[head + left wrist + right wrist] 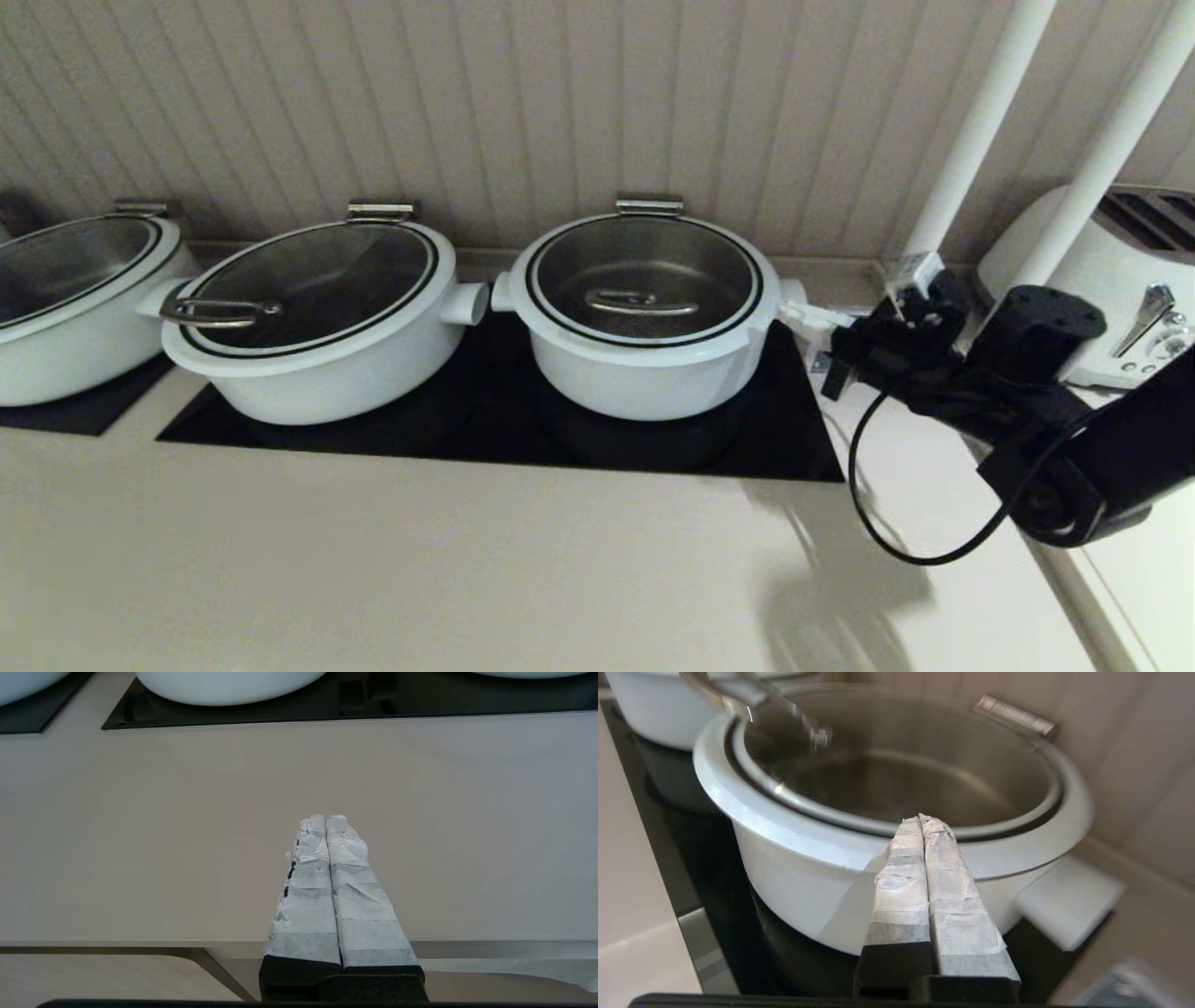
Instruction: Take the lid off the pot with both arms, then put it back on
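The pot [644,378] is the deep round white one at the right of the black cooktop. The lid [644,266] sits closed on it, with its steel bar handle [640,301] at the centre and hinge clip [649,205] at the back. My right gripper [805,322] is shut and empty, just right of the pot by its right stub handle [792,291]. In the right wrist view the right gripper [922,819] points at the pot [784,872] rim, with the lid [878,765] beyond. My left gripper [325,817] is shut and empty over bare counter, out of the head view.
A wider oval pot [308,327] with a loop-handle lid stands left of the pot, and another [75,299] at far left. The cooktop [467,415] lies under them. A white toaster [1120,271] and two white poles [980,121] stand at right. The wall is close behind.
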Motion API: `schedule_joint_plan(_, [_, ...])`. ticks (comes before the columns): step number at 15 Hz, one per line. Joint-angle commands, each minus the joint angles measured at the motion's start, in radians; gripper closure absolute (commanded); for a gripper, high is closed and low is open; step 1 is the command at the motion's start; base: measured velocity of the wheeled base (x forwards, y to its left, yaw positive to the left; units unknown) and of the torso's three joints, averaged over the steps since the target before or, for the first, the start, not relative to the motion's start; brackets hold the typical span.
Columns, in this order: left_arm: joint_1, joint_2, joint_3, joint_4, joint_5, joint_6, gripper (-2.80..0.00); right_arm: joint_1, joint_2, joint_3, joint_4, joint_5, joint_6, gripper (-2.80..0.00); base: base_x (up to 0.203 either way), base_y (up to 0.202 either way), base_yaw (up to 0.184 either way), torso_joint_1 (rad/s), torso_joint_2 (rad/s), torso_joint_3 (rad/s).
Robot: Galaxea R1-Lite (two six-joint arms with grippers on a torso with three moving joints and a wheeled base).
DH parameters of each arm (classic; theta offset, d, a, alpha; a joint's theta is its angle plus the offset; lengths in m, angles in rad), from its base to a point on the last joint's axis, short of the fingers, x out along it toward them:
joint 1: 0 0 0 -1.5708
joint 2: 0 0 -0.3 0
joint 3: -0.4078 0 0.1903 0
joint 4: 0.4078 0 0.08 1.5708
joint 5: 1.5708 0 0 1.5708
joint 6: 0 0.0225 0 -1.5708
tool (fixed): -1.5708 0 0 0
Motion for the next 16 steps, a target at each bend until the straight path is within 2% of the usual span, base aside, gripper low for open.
schedule_joint_plan(1, [0.000,0.000,0.000,0.000,0.000,0.000,0.00,-0.003,-0.079,0.022,-0.009,-0.001,-0.001,0.00,0.000,0.000,0.000,0.000,0.00,0.000])
schedule_joint_plan(5, [0.000,0.000,0.000,0.000,0.000,0.000,0.00,-0.009,-0.192,0.060,0.000,-0.053,-0.003,0.00,0.000,0.000,0.000,0.000,0.00,0.000])
schedule_joint_plan(7, [0.000,0.000,0.000,0.000,0.000,0.000,0.00,-0.011,-0.248,0.074,0.020,-0.133,-0.004,0.00,0.000,0.000,0.000,0.000,0.00,0.000])
schedule_joint_plan(9, [0.000,0.000,0.000,0.000,0.000,0.000,0.00,-0.013,-0.302,0.101,0.028,-0.180,-0.003,0.00,0.000,0.000,0.000,0.000,0.00,0.000])
schedule_joint_plan(16, [0.000,0.000,0.000,0.000,0.000,0.000,0.00,-0.034,-0.470,0.274,0.027,-0.187,-0.005,0.00,0.000,0.000,0.000,0.000,0.00,0.000])
